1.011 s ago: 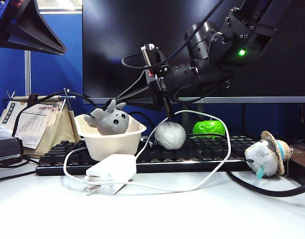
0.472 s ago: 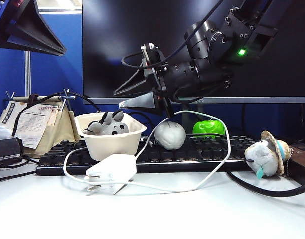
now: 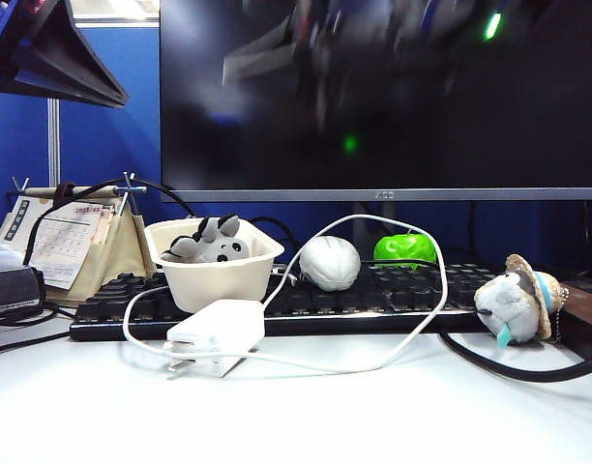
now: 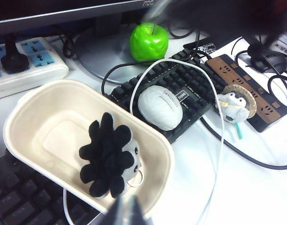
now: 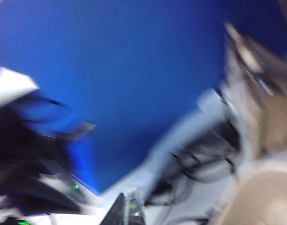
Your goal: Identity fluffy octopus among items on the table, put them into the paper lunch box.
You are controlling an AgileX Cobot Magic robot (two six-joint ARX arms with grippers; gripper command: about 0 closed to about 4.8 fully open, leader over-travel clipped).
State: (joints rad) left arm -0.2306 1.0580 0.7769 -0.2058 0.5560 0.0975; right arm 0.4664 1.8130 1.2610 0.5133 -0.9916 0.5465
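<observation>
Exterior view is reading evenly lit, cool white light falling on the table (image 3: 373,416) from above and in front; soft shadows only, faint ones sitting under the power adapter (image 3: 217,329) and its cable. The dark monitor (image 3: 383,97) is throwing back a green dot and a smeared reflection. Across the top of that view the right arm (image 3: 373,39) is streaking with heavy motion blur, no outline readable. Left wrist view is staying sharp and bright, mild glare on the green apple (image 4: 149,41), top right corner smearing dark. Right wrist view is blurring almost completely: blue wall and pale streaks.
</observation>
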